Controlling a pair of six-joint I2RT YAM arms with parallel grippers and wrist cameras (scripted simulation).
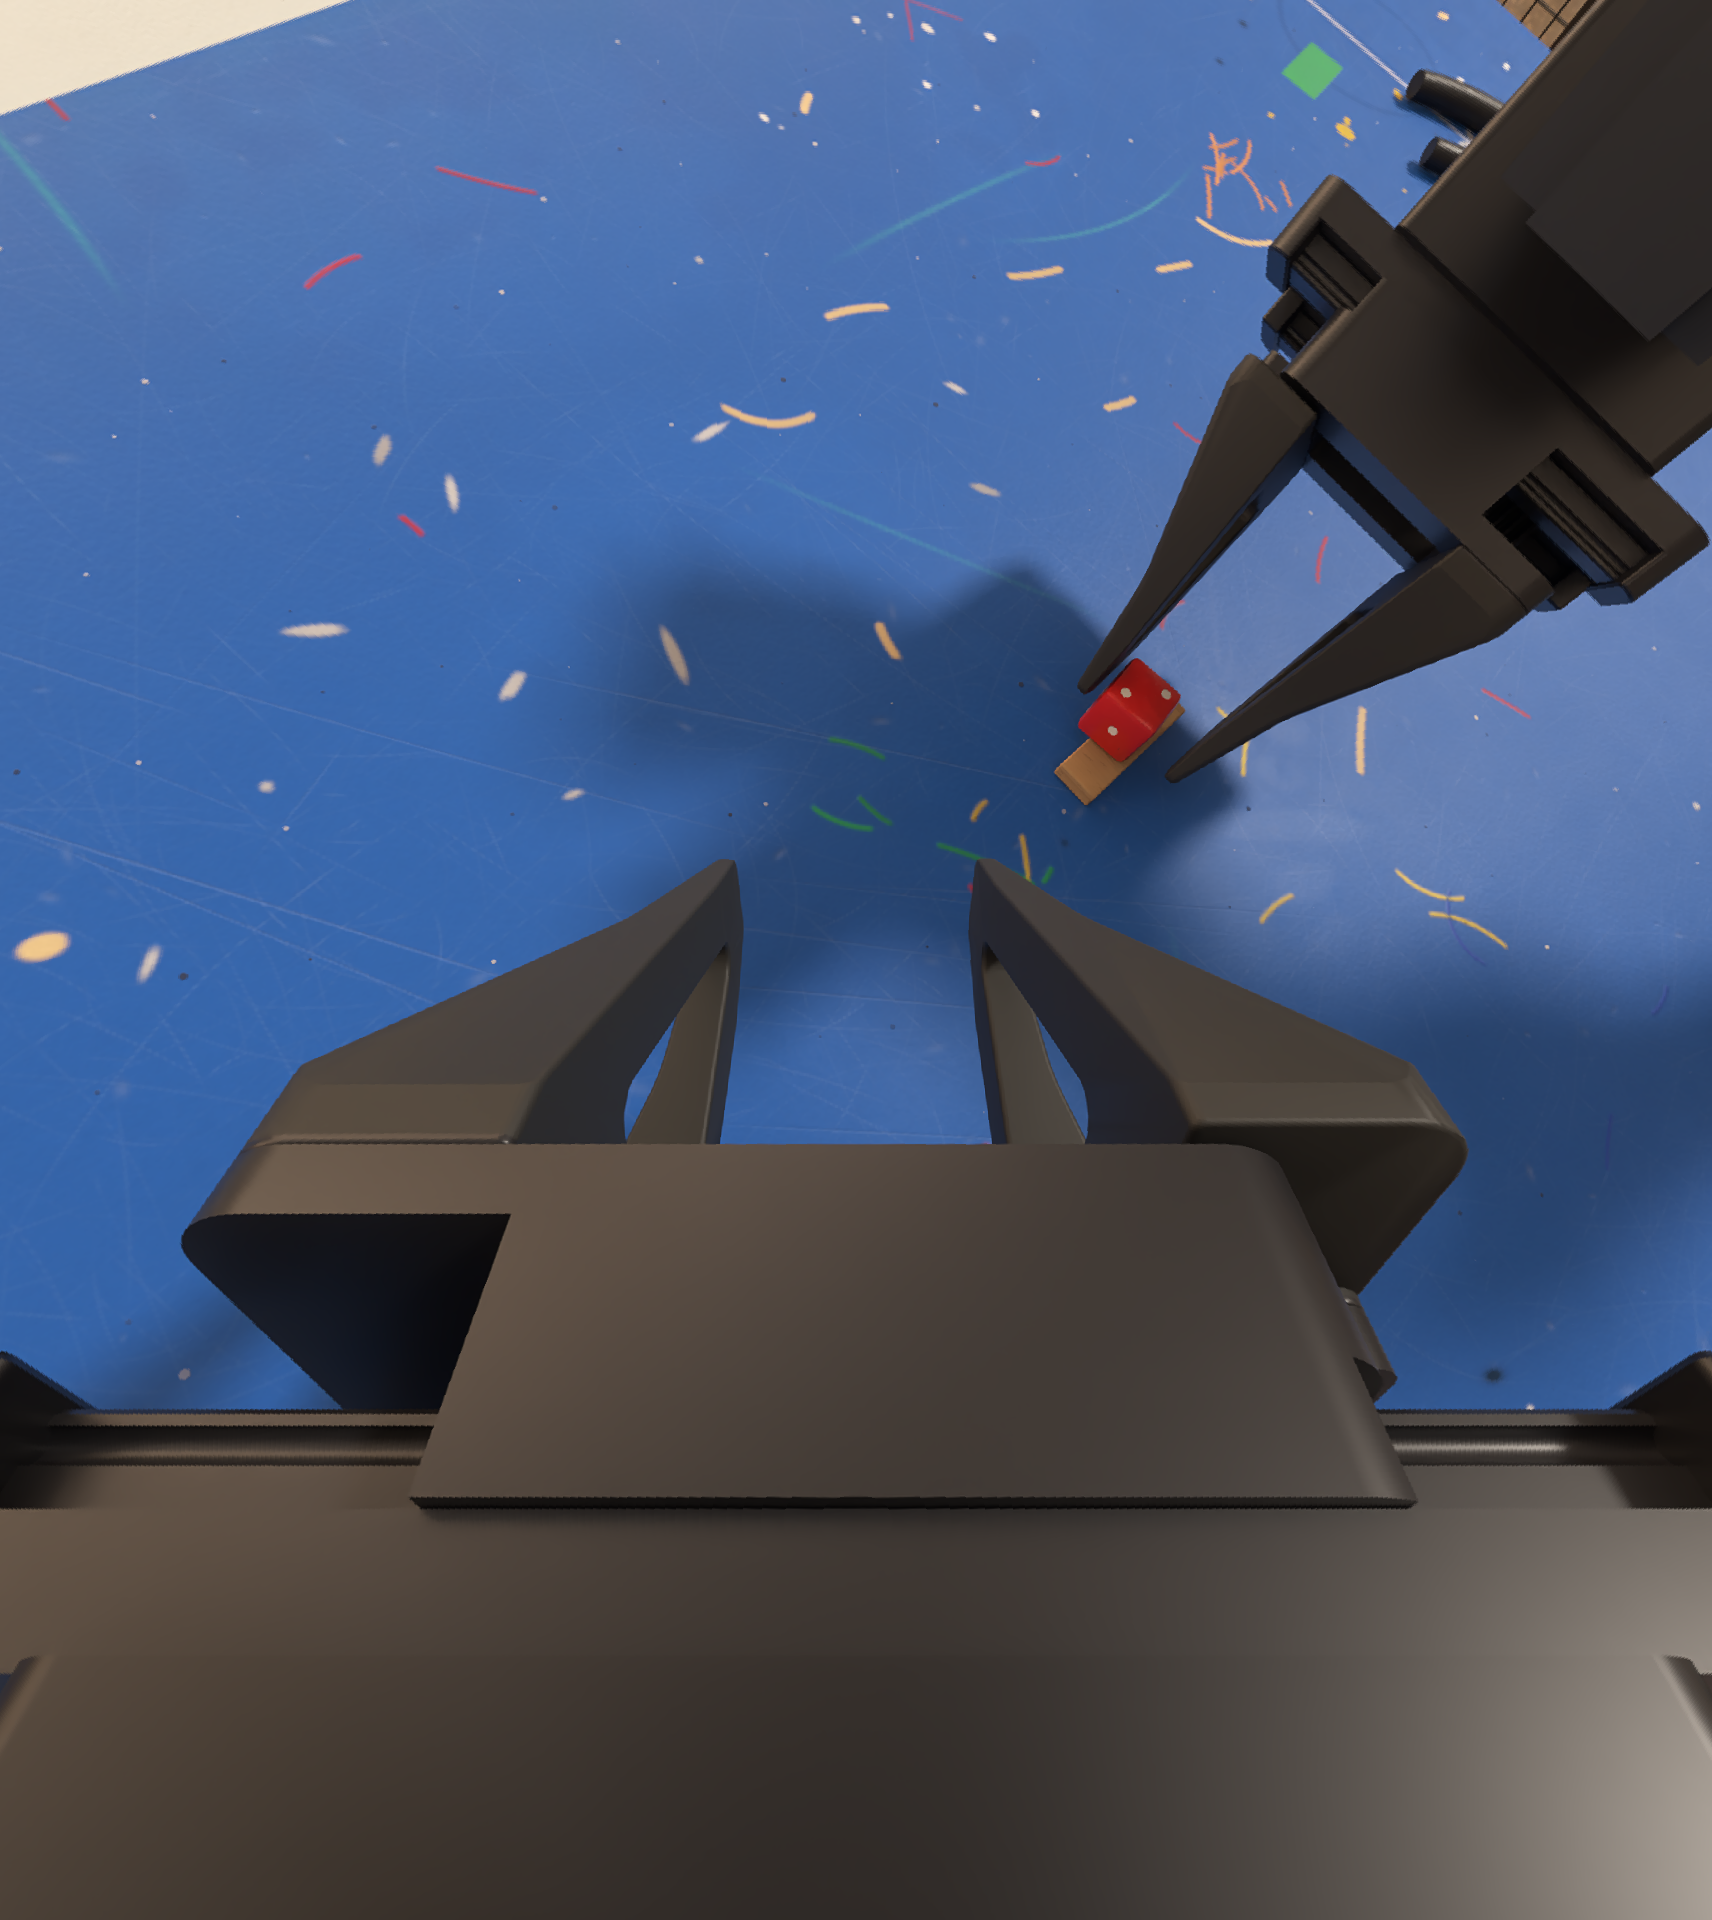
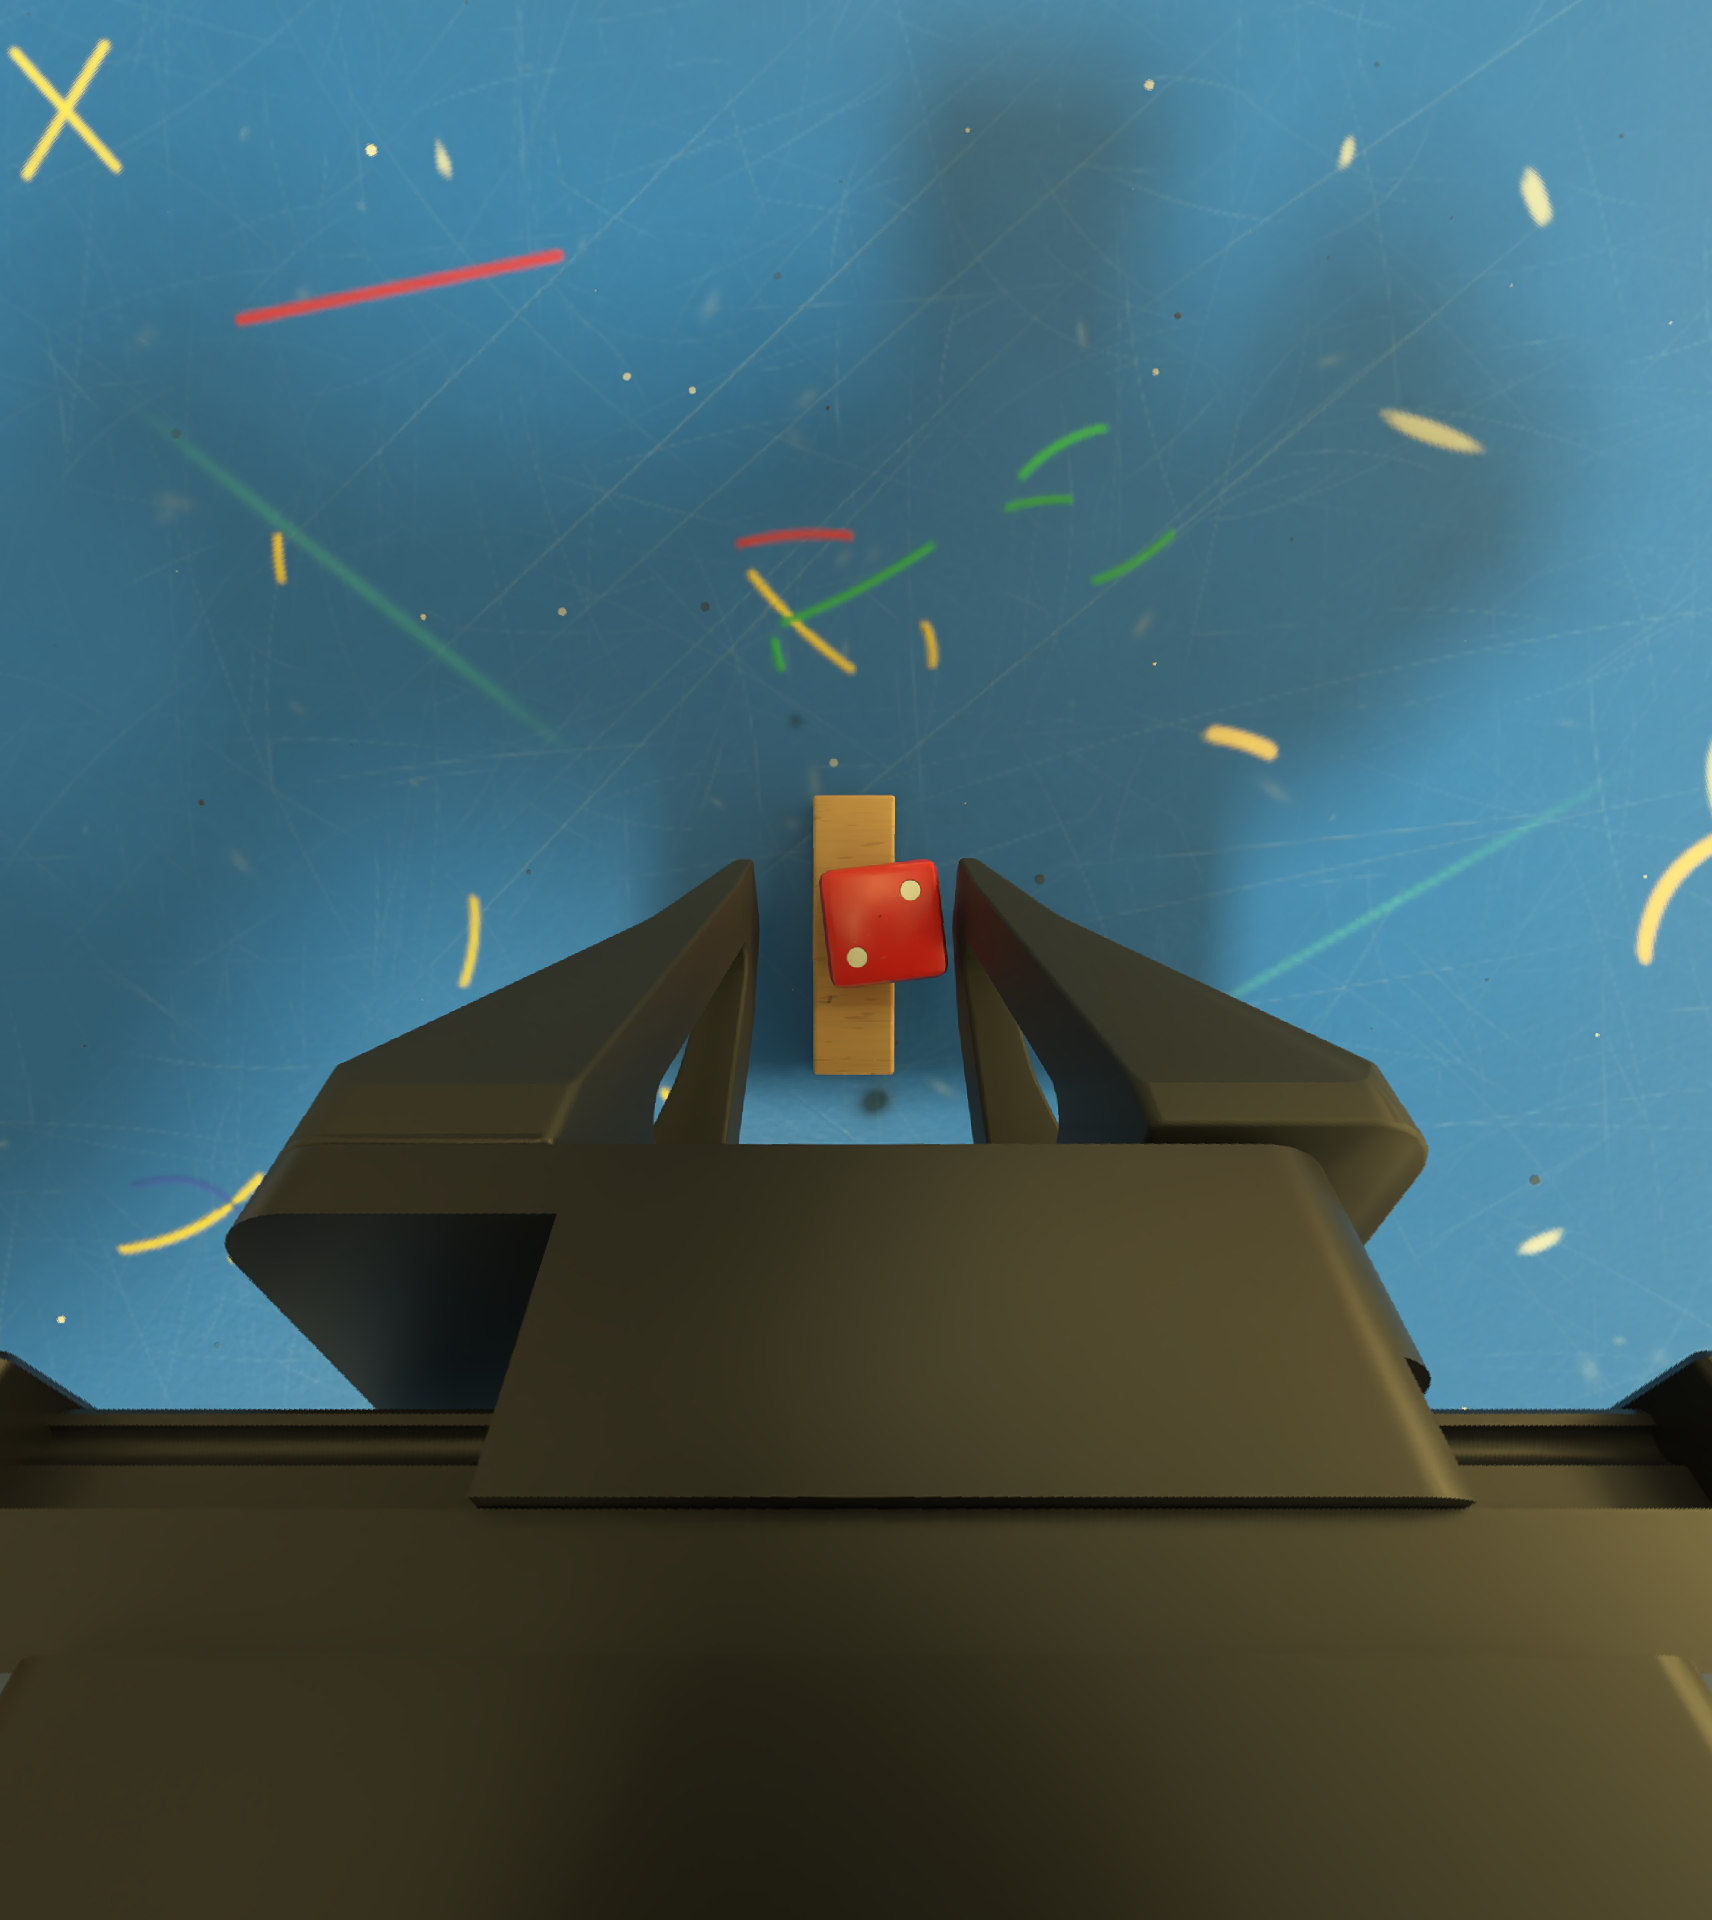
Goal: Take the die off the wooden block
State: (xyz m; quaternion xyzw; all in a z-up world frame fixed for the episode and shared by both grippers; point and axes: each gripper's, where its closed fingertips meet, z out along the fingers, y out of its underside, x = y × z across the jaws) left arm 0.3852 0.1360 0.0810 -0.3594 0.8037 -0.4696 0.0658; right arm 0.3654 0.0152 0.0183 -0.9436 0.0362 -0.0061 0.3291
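Red die is sitting on the wooden block, slightly rotated, overhanging one long edge. Right gripper is straddling it, fingers apart, nothing held. Left gripper is hanging well apart — parted, empty. Risk: uneven finger contact twisting the die off or dragging the block across the blue mat.
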